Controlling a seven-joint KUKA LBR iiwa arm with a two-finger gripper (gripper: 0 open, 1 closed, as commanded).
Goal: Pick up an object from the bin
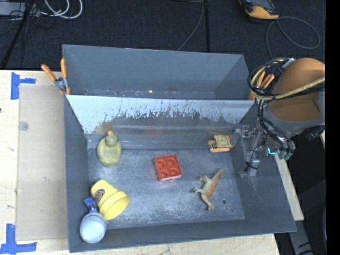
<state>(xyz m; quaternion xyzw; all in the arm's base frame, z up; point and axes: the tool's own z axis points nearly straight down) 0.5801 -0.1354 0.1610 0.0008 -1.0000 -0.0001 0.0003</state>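
My gripper [248,169] hangs at the bin's right side, fingers pointing down over the sloping right wall, with nothing seen between them. A tan toy dinosaur [209,186] lies on the bin floor just to its lower left. A small tan and orange toy piece [221,143] rests near the back wall, to the gripper's upper left. A red building brick [168,168] sits in the middle of the floor.
A pale yellow bottle-shaped toy [109,150] stands at the left. A yellow cup-like toy [109,198] and a white and blue bulb-shaped thing [92,227] lie in the front left corner. The arm's orange cover and cables are above the gripper.
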